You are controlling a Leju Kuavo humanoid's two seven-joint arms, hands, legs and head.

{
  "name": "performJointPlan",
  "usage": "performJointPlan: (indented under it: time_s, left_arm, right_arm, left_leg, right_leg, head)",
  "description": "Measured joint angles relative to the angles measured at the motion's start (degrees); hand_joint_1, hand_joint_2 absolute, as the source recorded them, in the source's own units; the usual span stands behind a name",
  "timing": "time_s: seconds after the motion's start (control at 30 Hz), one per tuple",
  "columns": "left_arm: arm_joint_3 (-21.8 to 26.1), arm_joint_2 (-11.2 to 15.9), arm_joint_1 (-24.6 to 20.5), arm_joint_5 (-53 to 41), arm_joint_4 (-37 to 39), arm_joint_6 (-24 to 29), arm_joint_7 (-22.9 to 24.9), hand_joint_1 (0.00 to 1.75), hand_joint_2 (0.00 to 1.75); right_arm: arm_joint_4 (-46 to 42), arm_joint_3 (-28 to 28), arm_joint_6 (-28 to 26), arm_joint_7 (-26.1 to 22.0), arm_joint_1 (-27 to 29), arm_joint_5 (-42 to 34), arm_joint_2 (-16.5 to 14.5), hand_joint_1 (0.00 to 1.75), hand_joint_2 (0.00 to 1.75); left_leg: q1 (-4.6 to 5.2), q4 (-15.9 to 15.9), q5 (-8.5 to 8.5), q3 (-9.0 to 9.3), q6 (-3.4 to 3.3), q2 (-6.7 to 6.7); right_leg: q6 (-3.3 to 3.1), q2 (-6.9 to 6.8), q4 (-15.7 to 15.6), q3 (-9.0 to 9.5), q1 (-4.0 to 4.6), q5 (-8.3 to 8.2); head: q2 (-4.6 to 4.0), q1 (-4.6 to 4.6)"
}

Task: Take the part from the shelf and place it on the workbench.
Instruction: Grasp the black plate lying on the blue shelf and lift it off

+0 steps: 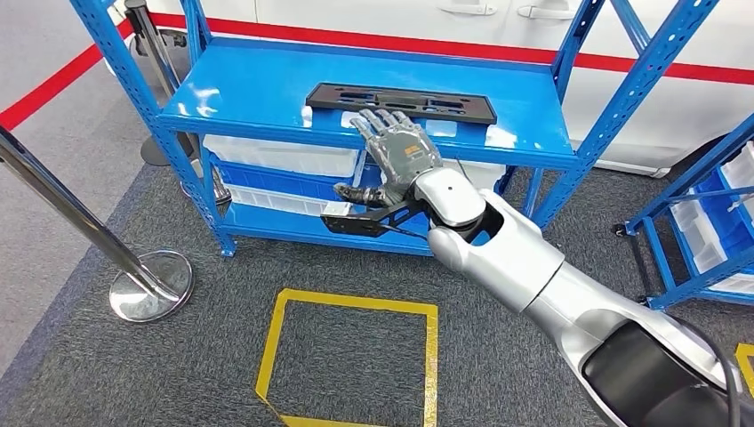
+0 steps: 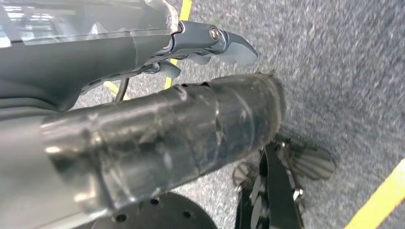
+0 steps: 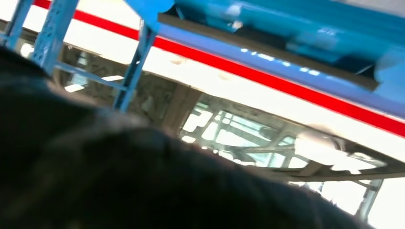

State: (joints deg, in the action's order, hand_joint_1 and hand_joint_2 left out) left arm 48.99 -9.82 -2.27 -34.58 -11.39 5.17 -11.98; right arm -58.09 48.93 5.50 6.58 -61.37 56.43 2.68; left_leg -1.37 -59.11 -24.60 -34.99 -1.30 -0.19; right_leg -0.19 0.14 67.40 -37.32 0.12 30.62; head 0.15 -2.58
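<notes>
Right robot hand (image 1: 397, 142), fingers spread and empty, is just short of the black part (image 1: 400, 101) at twelve o'clock; a push could skid it backward off the shelf (image 1: 267, 89).

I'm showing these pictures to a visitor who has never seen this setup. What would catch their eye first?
Probably the bright blue shelf, with a long black part lying flat on its top level. Next, the silver right arm rising from the lower right, its right hand with fingers spread at the shelf's front edge, just short of the part. A yellow square is taped on the grey carpet in front.
</notes>
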Motion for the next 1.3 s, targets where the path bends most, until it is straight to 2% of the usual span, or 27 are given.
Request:
performJointPlan:
  time_s: [0.07, 0.1, 0.13, 0.2, 0.23, 0.27, 0.33, 0.4, 0.47, 0.53, 0.57, 0.6, 0.63, 0.67, 0.7, 0.77, 0.8, 0.93, 1.0, 1.07, 1.1, 1.13, 1.17, 1.2, 1.23, 1.27, 1.3]
  left_arm:
    - [0.01, 0.02, -0.01, -0.31, 0.0, 0.32, 0.01, 0.0, 0.0]
    - [0.01, 0.02, -0.02, -0.38, 0.0, 0.39, 0.02, 0.0, 0.0]
    - [0.01, 0.03, -0.02, -0.44, 0.0, 0.41, 0.03, 0.0, 0.0]
    - [0.02, -0.02, -0.03, -0.44, 0.01, 0.44, 0.05, 0.0, 0.0]
    - [0.03, -0.07, -0.05, -0.38, 0.01, 0.42, 0.04, 0.0, 0.0]
    - [0.05, -0.11, -0.09, -0.29, 0.01, 0.4, 0.02, 0.0, 0.0]
    - [0.17, -0.16, -0.19, -0.09, 0.02, 0.32, 0.05, 0.0, 0.0]
    - [0.38, -0.15, -0.25, 0.07, 0.02, 0.17, 0.2, 0.0, 0.0]
    - [0.64, -0.12, -0.24, 0.3, 0.02, -0.18, 0.4, 0.0, 0.0]
    - [0.92, -0.1, -0.19, 0.49, 0.02, -0.52, 0.57, 0.0, 0.0]
    - [1.02, -0.1, -0.2, 0.53, 0.02, -0.61, 0.63, 0.0, 0.0]
    - [1.08, -0.1, -0.21, 0.56, 0.02, -0.66, 0.68, 0.0, 0.0]
    - [1.15, -0.1, -0.21, 0.6, 0.02, -0.69, 0.72, 0.0, 0.0]
    - [1.24, -0.08, -0.2, 0.62, 0.02, -0.71, 0.78, 0.0, 0.0]
    - [1.34, -0.06, -0.18, 0.63, 0.02, -0.71, 0.85, 0.0, 0.0]
    - [1.46, -0.02, -0.17, 0.64, 0.02, -0.72, 0.98, 0.0, 0.0]
    - [1.48, -0.02, -0.19, 0.64, 0.02, -0.74, 1.02, 0.0, 0.0]
    - [1.6, -0.05, -0.27, 0.63, 0.02, -0.78, 1.03, 0.0, 0.0]
    - [1.8, -0.07, -0.26, 0.61, 0.02, -0.73, 1.02, 0.0, 0.0]
    - [1.96, -0.06, -0.28, 0.6, 0.02, -0.72, 0.97, 0.0, 0.0]
    - [2.03, -0.06, -0.28, 0.6, 0.02, -0.75, 0.93, 0.0, 0.0]
    - [2.1, -0.06, -0.27, 0.6, 0.02, -0.79, 0.9, 0.0, 0.0]
    - [2.18, -0.07, -0.27, 0.6, 0.02, -0.83, 0.89, 0.0, 0.0]
    - [2.26, -0.08, -0.25, 0.59, 0.02, -0.85, 0.87, 0.0, 0.0]
    - [2.31, -0.09, -0.22, 0.59, 0.02, -0.86, 0.86, 0.0, 0.0]
    - [2.34, -0.1, -0.23, 0.58, 0.02, -0.86, 0.84, 0.0, 0.0]
    - [2.37, -0.09, -0.27, 0.57, 0.02, -0.86, 0.8, 0.0, 0.0]
  right_arm:
    - [-0.19, -0.46, 0.17, 0.07, -0.22, -0.26, 0.63, 0.0, 0.0]
    - [-0.21, -0.56, 0.26, 0.08, -0.22, -0.36, 0.89, 0.0, 0.0]
    - [-0.26, -0.62, 0.31, 0.09, -0.24, -0.41, 1.09, 0.0, 0.0]
    - [-0.49, -0.79, 0.33, 0.13, -0.46, -0.44, 1.41, 0.0, 0.0]
    - [-0.6, -0.89, 0.35, 0.16, -0.67, -0.44, 1.51, 0.0, 0.0]
    - [-0.68, -0.97, 0.38, 0.21, -0.89, -0.44, 1.58, 0.0, 0.0]
    - [-0.72, -1.02, 0.47, 0.32, -1.17, -0.43, 1.71, 0.0, 0.0]
    - [-0.79, -1.04, 0.54, 0.38, -1.27, -0.42, 1.84, 0.0, 0.0]
    - [-0.85, -1.07, 0.6, 0.36, -1.48, -0.42, 1.87, 0.0, 0.0]
    - [-0.84, -1.05, 0.79, 0.22, -1.58, -0.42, 1.81, 0.0, 0.0]
    - [-0.83, -1.04, 0.91, 0.13, -1.55, -0.42, 1.76, 0.0, 0.0]
    - [-0.81, -1.03, 1.02, 0.07, -1.51, -0.42, 1.68, 0.0, 0.0]
    - [-0.8, -1.02, 1.08, 0.02, -1.5, -0.42, 1.59, 0.0, 0.0]
    - [-0.79, -1.01, 1.11, -0.01, -1.5, -0.42, 1.47, 0.0, 0.0]
    - [-0.79, -1.0, 1.12, -0.04, -1.51, -0.42, 1.35, 0.0, 0.0]
    - [-0.79, -1.0, 1.13, -0.07, -1.54, -0.42, 1.2, 0.0, 0.0]
    - [-0.78, -0.99, 1.13, -0.07, -1.55, -0.42, 1.16, 0.0, 0.0]
    - [-0.75, -0.99, 1.16, -0.2, -1.63, -0.4, 1.03, 0.0, 0.0]
    - [-0.68, -0.99, 1.19, -0.26, -1.71, -0.36, 1.01, 0.0, 0.0]
    - [-0.5, -0.93, 1.25, -0.31, -1.59, -0.33, 1.01, 0.0, 0.0]
    - [-0.41, -0.9, 1.27, -0.36, -1.47, -0.33, 1.01, 0.0, 0.0]
    - [-0.33, -0.86, 1.29, -0.4, -1.39, -0.33, 1.01, 0.0, 0.0]
    - [-0.28, -0.84, 1.29, -0.43, -1.38, -0.33, 1.01, 0.0, 0.0]
    - [-0.25, -0.84, 1.29, -0.44, -1.39, -0.32, 1.01, 0.0, 0.0]
    - [-0.22, -0.84, 1.29, -0.44, -1.43, -0.31, 1.02, 0.0, 0.0]
    - [-0.19, -0.84, 1.31, -0.44, -1.49, -0.3, 1.03, 0.0, 0.0]
    - [-0.15, -0.83, 1.32, -0.44, -1.53, -0.29, 1.01, 0.0, 0.0]
  left_leg:
    - [0.04, -0.01, -0.12, 0.03, -0.22, -0.04]
    - [0.07, -0.01, -0.19, 0.1, -0.26, -0.07]
    - [0.11, -0.02, -0.27, 0.21, -0.26, -0.11]
    - [0.19, 0.02, -0.45, 0.53, -0.22, -0.17]
    - [0.27, 0.02, -0.51, 0.59, -0.11, -0.18]
    - [0.25, 0.06, -0.54, 0.57, 0.08, -0.17]
    - [0.16, 0.28, -0.52, 0.55, 0.63, -0.15]
    - [0.15, 0.14, -0.76, 0.58, 1.19, -0.09]
    - [0.23, -3.01, -2.68, -0.78, 1.59, -0.05]
    - [0.15, -10.31, -6.14, -4.42, 1.92, -0.04]
    - [0.12, -13.73, -7.31, -6.29, 2.1, -0.03]
    - [0.1, -15.46, -7.36, -7.4, 2.25, -0.03]
    - [0.1, -14.92, -6.25, -7.37, 2.33, -0.02]
    - [0.1, -12.18, -4.21, -6.2, 2.32, -0.01]
    - [0.1, -8.24, -1.92, -4.42, 2.23, 0.02]
    - [0.26, -1.79, 0.34, -1.22, 1.79, 0.04]
    - [0.33, -0.48, 0.4, -0.56, 1.51, 0.01]
    - [0.17, 0.4, 0.18, 0.03, 0.29, -0.14]
    - [-0.03, 0.74, 0.17, 0.34, -0.2, -0.07]
    - [-0.04, 0.76, -0.02, 0.41, -0.39, -0.06]
    - [-0.05, 0.75, -0.15, 0.5, -0.41, -0.09]
    - [-0.06, 0.74, -0.29, 0.66, -0.36, -0.13]
    - [-0.08, 0.73, -0.49, 0.95, -0.27, -0.19]
    - [-0.1, 0.72, -0.76, 1.31, -0.11, -0.23]
    - [-0.06, 0.72, -1.01, 1.62, 0.08, -0.25]
    - [0.01, 0.68, -1.24, 1.81, 0.32, -0.26]
    - [0.08, 0.69, -1.39, 1.86, 0.57, -0.26]
  right_leg:
    - [0.29, -0.01, 6.73, -3.61, -0.22, 2.29]
    - [0.25, -0.01, 7.72, -4.41, -0.27, 1.92]
    - [0.09, 0.0, 6.53, -4.16, -0.28, 0.49]
    - [-0.72, 0.03, -0.78, -1.1, -0.02, -3.77]
    - [-1.2, 0.0, -4.4, 0.49, 0.21, -5.2]
    - [-1.57, -0.02, -6.84, 1.54, 0.49, -5.91]
    - [-1.94, -0.05, -8.19, 2.06, 0.87, -5.84]
    - [-2.14, -0.08, -9.01, 2.67, 0.53, -6.12]
    - [-2.4, -0.21, -9.9, 3.41, 0.05, -6.47]
    - [-2.62, -0.27, -10.0, 3.56, 0.08, -6.43]
    - [-2.65, -0.27, -9.94, 3.57, 0.12, -6.35]
    - [-2.66, -0.26, -9.85, 3.61, 0.15, -6.23]
    - [-2.61, -0.24, -9.71, 3.69, 0.14, -6.05]
    - [-2.51, -0.21, -9.5, 3.85, 0.11, -5.79]
    - [-2.36, -0.18, -9.21, 4.01, 0.08, -5.45]
    - [-1.82, -0.11, -8.46, 4.05, 0.29, -4.72]
    - [-1.57, -0.11, -8.23, 3.99, 0.41, -4.47]
    - [-0.51, -0.14, -7.18, 3.78, 0.37, -3.38]
    - [0.18, -0.11, -2.1, 1.29, 0.03, -0.69]
    - [0.75, -0.12, 5.49, -3.02, -0.37, 2.1]
    - [0.92, -0.13, 7.64, -4.5, -0.57, 2.25]
    - [1.02, -0.14, 7.76, -4.99, -0.74, 1.29]
    - [1.01, -0.14, 5.44, -4.24, -0.86, -0.79]
    - [0.92, -0.16, 1.44, -2.65, -0.94, -3.42]
    - [0.78, -0.15, -2.3, -0.97, -0.88, -5.31]
    - [0.57, -0.14, -5.56, 0.45, -0.74, -6.51]
    - [0.35, -0.13, -7.32, 1.21, -0.56, -6.81]
  head:
    - [0.0, 0.01]
    - [0.0, 0.01]
    - [0.01, 0.01]
    - [0.0, 0.0]
    - [0.0, 0.0]
    - [0.0, 0.0]
    - [0.01, 0.0]
    - [0.01, -0.02]
    - [0.01, -0.05]
    - [0.01, -0.08]
    - [0.01, -0.07]
    - [0.0, -0.07]
    - [0.0, -0.07]
    - [0.0, -0.07]
    - [-0.01, -0.07]
    - [0.0, -0.05]
    - [0.0, -0.04]
    - [0.0, 0.02]
    - [0.0, 0.05]
    - [0.0, 0.07]
    - [0.01, 0.07]
    - [0.01, 0.07]
    - [0.01, 0.07]
    - [0.01, 0.07]
    - [0.0, 0.07]
    - [0.0, 0.07]
    - [0.0, 0.04]
